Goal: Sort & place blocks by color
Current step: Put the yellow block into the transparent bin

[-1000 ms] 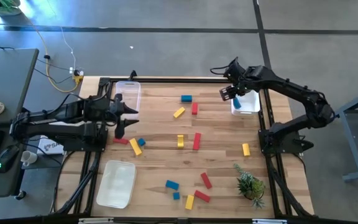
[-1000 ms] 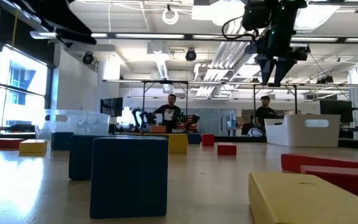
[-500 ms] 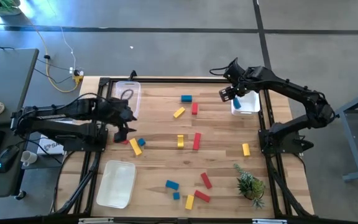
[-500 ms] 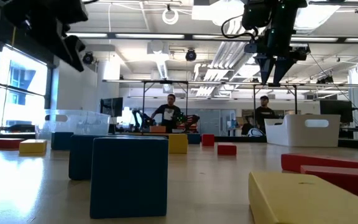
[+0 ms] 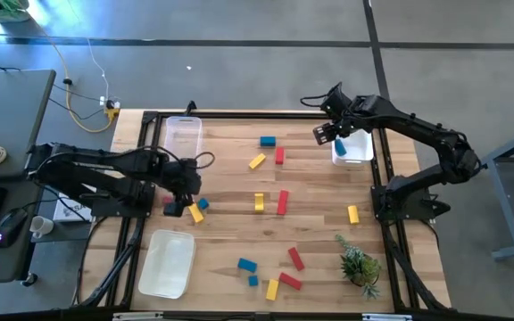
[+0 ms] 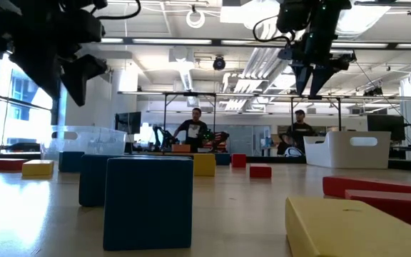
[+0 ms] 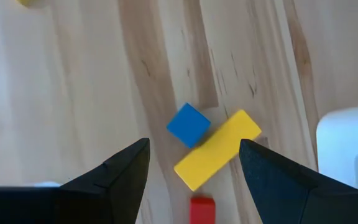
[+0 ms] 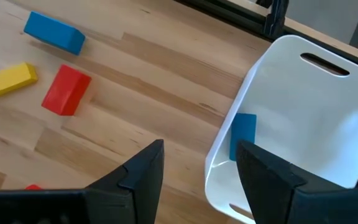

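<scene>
Red, yellow and blue blocks lie scattered on the wooden table (image 5: 230,232). My left gripper (image 5: 182,192) hangs open, pointing down over a yellow bar (image 7: 217,149), a blue cube (image 7: 188,125) and a red block (image 7: 202,208), touching none of them. The cube lies against the bar's long side. My right gripper (image 5: 333,138) hangs open and holds nothing, above the near-left rim of the white bin (image 8: 303,112). A blue block (image 8: 243,134) rests inside the bin against its wall. More blocks lie mid-table (image 5: 259,202) and near the front (image 5: 290,282).
A clear bin (image 5: 184,138) stands at the far left and a white tray (image 5: 167,263) at the near left. A small green plant (image 5: 360,265) stands at the near right. People stand in the room beyond the table (image 6: 195,128).
My left gripper has swung from beside the clear bin toward the table's near edge, sunk lower and tipped from nearly level to pointing down over the yellow bar and blue cube. The right arm has kept still.
</scene>
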Controlling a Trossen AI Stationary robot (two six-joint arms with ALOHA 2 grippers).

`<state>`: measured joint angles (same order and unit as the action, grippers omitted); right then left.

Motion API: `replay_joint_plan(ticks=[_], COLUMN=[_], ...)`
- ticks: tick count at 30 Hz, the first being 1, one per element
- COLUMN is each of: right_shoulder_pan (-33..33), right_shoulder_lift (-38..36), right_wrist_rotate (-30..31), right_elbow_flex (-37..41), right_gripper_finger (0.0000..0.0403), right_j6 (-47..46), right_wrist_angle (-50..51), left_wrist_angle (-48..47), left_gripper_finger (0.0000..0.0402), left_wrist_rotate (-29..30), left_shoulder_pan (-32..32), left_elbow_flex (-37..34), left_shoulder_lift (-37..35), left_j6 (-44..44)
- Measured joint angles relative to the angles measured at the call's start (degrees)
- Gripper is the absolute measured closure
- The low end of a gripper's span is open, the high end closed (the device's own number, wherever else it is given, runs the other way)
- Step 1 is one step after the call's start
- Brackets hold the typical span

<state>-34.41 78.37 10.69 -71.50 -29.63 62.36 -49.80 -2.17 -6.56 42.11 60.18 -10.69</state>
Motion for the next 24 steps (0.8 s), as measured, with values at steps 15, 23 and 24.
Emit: replay_joint_plan(ticks=[15,23,24], right_shoulder_pan=[-0.02,0.00,-0.01], right_shoulder_lift=[0.00,0.00,0.00], right_wrist_rotate=[0.01,0.01,0.01], right_elbow_flex=[0.00,0.00,0.00], right_gripper_finger=[0.0217,0.0217,0.0217], right_j6=[0.74,1.57,1.58], right_wrist_angle=[-0.59,-0.69,-0.69], left_wrist_angle=[-0.17,0.15,0.20], left_gripper_finger=[0.0163,0.0163,0.0163], left_wrist_rotate=[-0.16,1.32,1.36], left_shoulder_pan=[7.68,9.89,10.06], left_elbow_flex=[0.00,0.00,0.00], left_shoulder_lift=[12.67,17.95,18.60], left_j6=[-5.60,-7.55,-7.53])
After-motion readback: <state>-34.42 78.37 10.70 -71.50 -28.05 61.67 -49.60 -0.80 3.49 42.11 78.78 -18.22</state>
